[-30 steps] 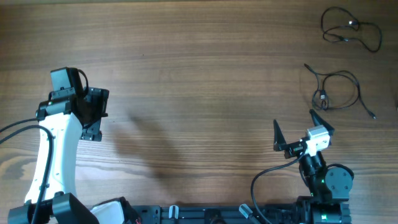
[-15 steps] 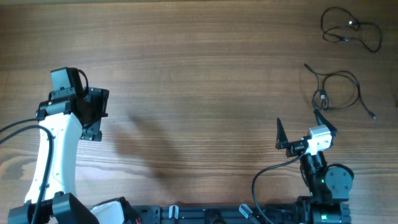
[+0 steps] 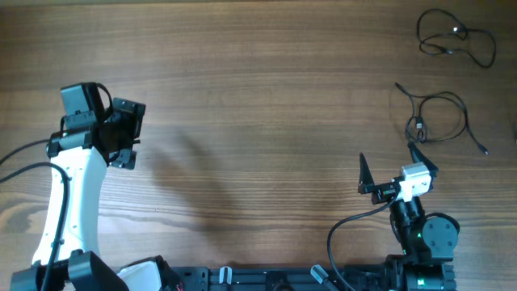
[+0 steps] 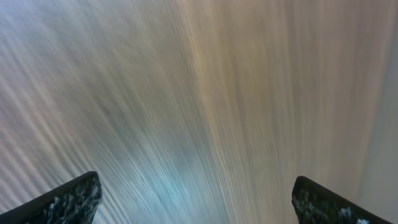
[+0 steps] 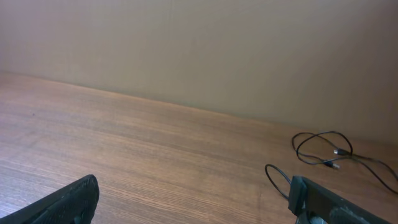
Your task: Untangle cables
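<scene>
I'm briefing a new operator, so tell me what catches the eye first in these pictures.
Two black cables lie apart at the far right of the table: the upper cable and, nearer the robot, the lower cable, neither touched. The right claw stands open just short of the lower cable; the left claw, also open, hangs over the table's left side.

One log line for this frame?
left claw: open, empty | right claw: open, empty, near lower cable | upper cable: lying apart, untouched
</scene>
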`<state>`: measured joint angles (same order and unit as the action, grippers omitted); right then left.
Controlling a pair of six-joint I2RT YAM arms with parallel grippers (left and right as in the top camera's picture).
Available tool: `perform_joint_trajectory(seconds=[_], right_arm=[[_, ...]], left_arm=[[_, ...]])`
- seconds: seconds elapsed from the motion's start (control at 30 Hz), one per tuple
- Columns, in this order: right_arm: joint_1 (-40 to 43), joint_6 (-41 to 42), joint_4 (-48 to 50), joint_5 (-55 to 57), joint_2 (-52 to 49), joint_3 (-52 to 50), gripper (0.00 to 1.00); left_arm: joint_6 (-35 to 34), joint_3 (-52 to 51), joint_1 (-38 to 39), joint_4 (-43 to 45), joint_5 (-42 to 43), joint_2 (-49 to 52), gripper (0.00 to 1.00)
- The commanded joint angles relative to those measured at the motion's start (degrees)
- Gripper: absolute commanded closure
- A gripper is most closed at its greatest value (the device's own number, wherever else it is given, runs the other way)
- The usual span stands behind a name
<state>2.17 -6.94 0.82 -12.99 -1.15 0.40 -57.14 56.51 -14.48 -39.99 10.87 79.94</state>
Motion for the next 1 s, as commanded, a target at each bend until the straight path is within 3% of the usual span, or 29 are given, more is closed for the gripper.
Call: perform_joint_trajectory(seconds=[0.0,0.13,0.2,0.37,0.6,0.7,0.8,0.97], right_arm=[[-0.4,-0.5,0.1,1.0,1.0,-0.1,0.00],[-0.4,-0.5,0.1,1.0,0.9,-0.1,0.00],[-0.4,-0.5,0.1,1.0,0.9,-0.1,0.00],[-0.4,-0.5,0.1,1.0,0.9,-0.1,0.00],[-0.4,-0.5,0.1,1.0,0.9,-0.1,0.00],[-0.4,-0.5,0.1,1.0,0.9,-0.1,0.00],[-0.4,-0.5,0.1,1.0,0.9,-0.1,0.00],[-0.4,-0.5,0.1,1.0,0.9,-0.1,0.00]], left_arm=[[11.0,0.1,-0.2,-0.7,9.5,-6.3,0.00],[22.1,0.1,0.1,-6.2,9.4,-20.8,0.00],[24.1,0.1,0.1,-9.6,8.9,-27.3,0.00],[24.2,0.1,0.1,-17.4,7.0,-40.3,0.00],[24.2,0.1,0.3,-18.4,7.1,-41.9,0.00],[24.1,0.1,5.8,-18.4,7.1,-45.0,0.00],[24.1,0.1,13.2,-18.4,7.1,-53.2,0.00],[24.1,0.1,11.3,-18.4,7.1,-69.8,0.00]])
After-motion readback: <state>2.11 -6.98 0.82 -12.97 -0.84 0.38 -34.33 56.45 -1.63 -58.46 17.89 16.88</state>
